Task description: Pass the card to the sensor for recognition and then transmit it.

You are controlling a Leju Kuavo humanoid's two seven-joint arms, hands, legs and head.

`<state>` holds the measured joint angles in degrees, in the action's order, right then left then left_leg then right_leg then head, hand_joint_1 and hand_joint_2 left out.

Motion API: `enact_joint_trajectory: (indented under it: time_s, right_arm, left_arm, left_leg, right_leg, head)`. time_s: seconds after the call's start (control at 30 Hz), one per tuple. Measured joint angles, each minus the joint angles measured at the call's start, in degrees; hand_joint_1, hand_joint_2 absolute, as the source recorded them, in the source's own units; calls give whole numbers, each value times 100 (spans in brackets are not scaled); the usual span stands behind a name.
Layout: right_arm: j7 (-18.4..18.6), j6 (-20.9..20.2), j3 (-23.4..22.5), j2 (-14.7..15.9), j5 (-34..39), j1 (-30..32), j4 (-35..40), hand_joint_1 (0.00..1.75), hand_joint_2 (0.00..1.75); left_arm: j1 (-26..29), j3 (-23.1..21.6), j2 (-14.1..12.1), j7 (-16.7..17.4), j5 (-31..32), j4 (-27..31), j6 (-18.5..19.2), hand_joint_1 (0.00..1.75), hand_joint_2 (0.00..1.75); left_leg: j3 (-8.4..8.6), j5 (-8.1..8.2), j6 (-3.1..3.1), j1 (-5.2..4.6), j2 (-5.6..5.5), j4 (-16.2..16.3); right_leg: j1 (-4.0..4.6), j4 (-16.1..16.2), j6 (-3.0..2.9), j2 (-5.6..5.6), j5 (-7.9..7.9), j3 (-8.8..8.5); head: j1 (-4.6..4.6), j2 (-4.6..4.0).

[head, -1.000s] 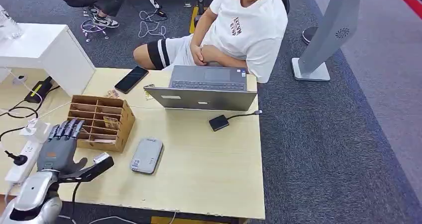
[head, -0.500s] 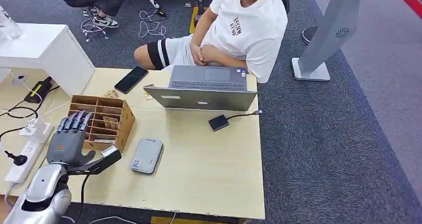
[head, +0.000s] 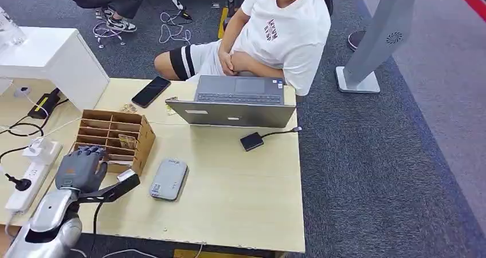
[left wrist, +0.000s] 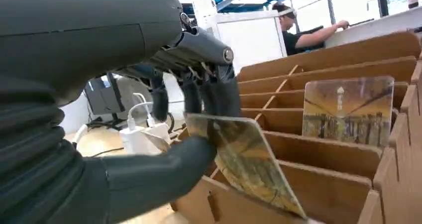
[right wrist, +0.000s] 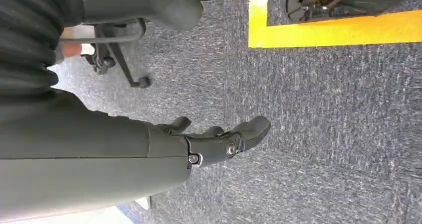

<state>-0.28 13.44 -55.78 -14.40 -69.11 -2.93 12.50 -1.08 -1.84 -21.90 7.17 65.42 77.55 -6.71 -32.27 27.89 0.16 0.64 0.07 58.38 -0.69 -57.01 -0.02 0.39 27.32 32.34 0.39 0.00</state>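
My left hand (head: 80, 167) has curled down over the near end of the brown cardboard slot box (head: 147, 139) on the table's left side. In the left wrist view the thumb and fingers (left wrist: 209, 92) pinch a card (left wrist: 244, 157) with a yellow-brown picture, tilted at the box's front slot. A second, similar card (left wrist: 348, 107) stands upright in a farther slot (head: 127, 141). The grey flat sensor (head: 169, 179) lies on the table just right of the box. My right hand (right wrist: 219, 139) hangs over blue-grey carpet, fingers loosely apart, holding nothing.
A grey laptop (head: 238, 100) sits at the table's far edge in front of a seated person (head: 281, 28). A black phone (head: 151, 91), a small black cabled device (head: 251, 141), a white power strip (head: 26, 183) with cables and a white cabinet (head: 46, 57) are nearby.
My left hand moved mostly to the right along the box, and its fingers, straight before, have curled down and closed on a card.
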Motion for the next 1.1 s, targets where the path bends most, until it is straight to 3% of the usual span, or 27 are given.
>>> enact_joint_trajectory:
  time_s: [0.43, 0.6, 0.9, 1.1]
  right_arm:
    - [-26, -4, 0, 0, 9, 0, 0, 0, 175]
    - [-44, -26, 0, 0, 35, 0, 0, 0, 175]
    - [-57, -74, -2, 0, 136, -1, 2, 0, 175]
    - [-41, -57, -20, -2, 144, -6, 24, 0, 175]
  left_arm:
    - [20, -4, -96, -11, -72, -4, 96, 175, 175]
    - [67, -4, -94, -98, -76, 31, -186, 175, 175]
    - [194, -61, -70, -299, -72, 862, -634, 175, 175]
    - [85, -350, -28, -249, 0, 1550, -636, 175, 175]
  left_leg:
    - [-1, 0, 0, 0, 0, 0]
    - [0, 0, 0, 0, 0, 0]
    - [-1, 0, 0, -1, -1, 0]
    - [2, 0, 0, -1, 1, 0]
  right_leg:
    - [0, 0, 0, 0, 0, 0]
    - [0, 0, 0, 0, 0, 0]
    - [0, 1, 0, -1, 0, 0]
    - [0, 1, -1, 0, -2, -2]
  head:
    - [2, 0]
    - [0, 0]
    - [0, 0]
    - [0, 0]
